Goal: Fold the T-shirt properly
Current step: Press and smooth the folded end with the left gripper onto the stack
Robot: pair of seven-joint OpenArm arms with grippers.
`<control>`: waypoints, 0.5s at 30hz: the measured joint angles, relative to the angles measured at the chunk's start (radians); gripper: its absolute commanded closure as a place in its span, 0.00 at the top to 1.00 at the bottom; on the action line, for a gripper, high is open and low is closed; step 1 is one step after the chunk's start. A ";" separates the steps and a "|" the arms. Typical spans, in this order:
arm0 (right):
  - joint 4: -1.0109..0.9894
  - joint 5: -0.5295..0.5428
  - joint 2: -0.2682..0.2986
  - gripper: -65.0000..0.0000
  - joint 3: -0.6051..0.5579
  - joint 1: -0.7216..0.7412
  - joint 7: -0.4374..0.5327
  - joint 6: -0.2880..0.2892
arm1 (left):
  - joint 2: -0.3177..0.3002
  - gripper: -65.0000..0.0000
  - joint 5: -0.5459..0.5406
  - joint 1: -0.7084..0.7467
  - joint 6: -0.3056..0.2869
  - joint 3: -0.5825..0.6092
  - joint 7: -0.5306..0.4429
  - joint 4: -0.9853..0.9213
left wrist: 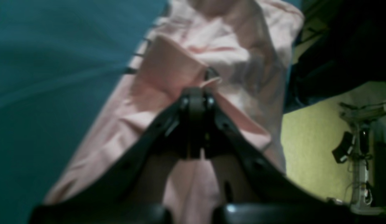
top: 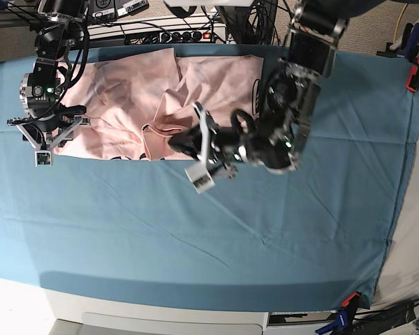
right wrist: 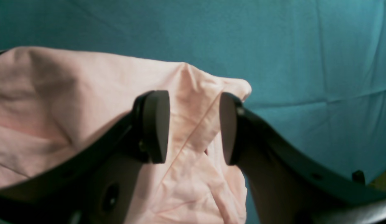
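I find the T-shirt lying crumpled at the far side of the desk on the teal cloth, partly doubled over itself near the middle. My left end effector has its jaws brought together on nothing, above the pink fabric, as the left wrist view shows. My right end effector stands with its jaws well apart, straddling a corner of the shirt without pinching it. Risks as I judge them: the left grip appears to hold only a thin edge, so a pull could slip it free or drag several layers together and bunch the garment. The right jaws could also catch the teal cloth beneath if they close low. The left wrist picture is blurred. In the base view the left arm hides the shirt's near edge, and the printed lettering is barely visible.
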 measured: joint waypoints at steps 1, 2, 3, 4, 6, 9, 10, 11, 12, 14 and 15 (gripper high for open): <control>0.000 0.000 0.000 0.41 0.000 0.000 0.000 0.000 | -0.006 0.00 -0.035 -0.008 0.000 -0.011 0.016 0.000; 0.000 -0.001 0.000 0.41 0.000 0.000 0.000 0.000 | -0.013 0.00 -0.059 -0.012 -0.001 -0.022 0.023 0.000; 0.000 0.000 0.000 0.41 0.000 0.000 0.000 0.000 | -0.022 0.00 -0.076 -0.012 -0.001 -0.032 0.023 0.000; 0.000 0.000 0.000 0.41 0.000 0.000 0.000 0.000 | -0.034 0.00 -0.082 -0.008 0.002 -0.039 0.024 0.000; 0.000 0.000 0.000 0.41 0.000 0.000 0.000 0.000 | -0.060 0.00 -0.080 0.002 0.051 -0.045 0.040 0.000; 0.000 0.002 0.000 0.41 0.000 0.000 0.001 0.000 | -0.087 0.00 -0.080 0.031 0.048 -0.046 0.043 0.000; 0.000 0.002 0.000 0.41 0.000 0.000 0.001 0.000 | -0.089 0.00 -0.081 0.043 0.048 -0.046 0.043 0.000; 0.000 0.002 0.000 0.41 0.000 0.000 0.000 0.000 | -0.089 0.00 -0.085 0.055 0.048 -0.046 0.043 0.000; 0.000 0.002 0.000 0.41 0.000 0.000 0.001 0.000 | -0.089 0.00 -0.088 0.066 0.048 -0.046 0.043 0.000; 0.000 0.002 0.000 0.41 0.000 0.000 0.001 0.000 | -0.083 0.00 -0.087 0.087 0.048 -0.045 0.038 0.000; 0.000 0.003 0.000 0.41 0.000 0.000 0.000 0.000 | -0.080 0.00 -0.088 0.096 0.047 -0.045 0.030 0.000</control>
